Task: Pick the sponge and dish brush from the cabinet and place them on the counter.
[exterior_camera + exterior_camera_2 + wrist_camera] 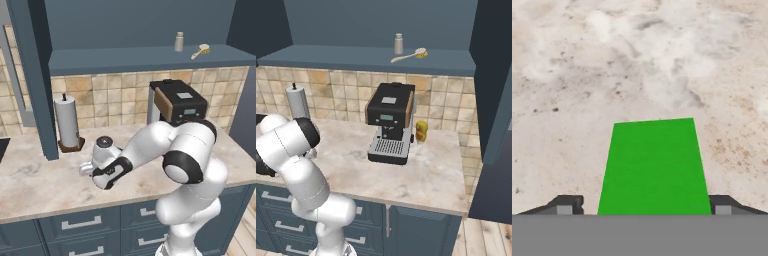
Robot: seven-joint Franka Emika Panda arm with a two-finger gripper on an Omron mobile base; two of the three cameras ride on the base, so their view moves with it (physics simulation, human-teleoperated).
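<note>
The sponge (654,167), bright green, lies flat on the beige marble counter (572,100) directly under the hand. My gripper (646,205) straddles it, and its fingertips (569,205) stand wide at either side with a small gap on the left, so it is open. In the left base view the gripper (87,170) is low over the counter (45,187), left of the coffee machine. The dish brush (201,51) (408,55) lies on the open cabinet's shelf (125,61) (346,56), up and to the right.
A small grey shaker (179,42) (399,44) stands beside the brush on the shelf. A black coffee machine (177,102) (390,122) and a paper towel roll (66,122) sit on the counter. An open cabinet door (30,75) hangs at the left.
</note>
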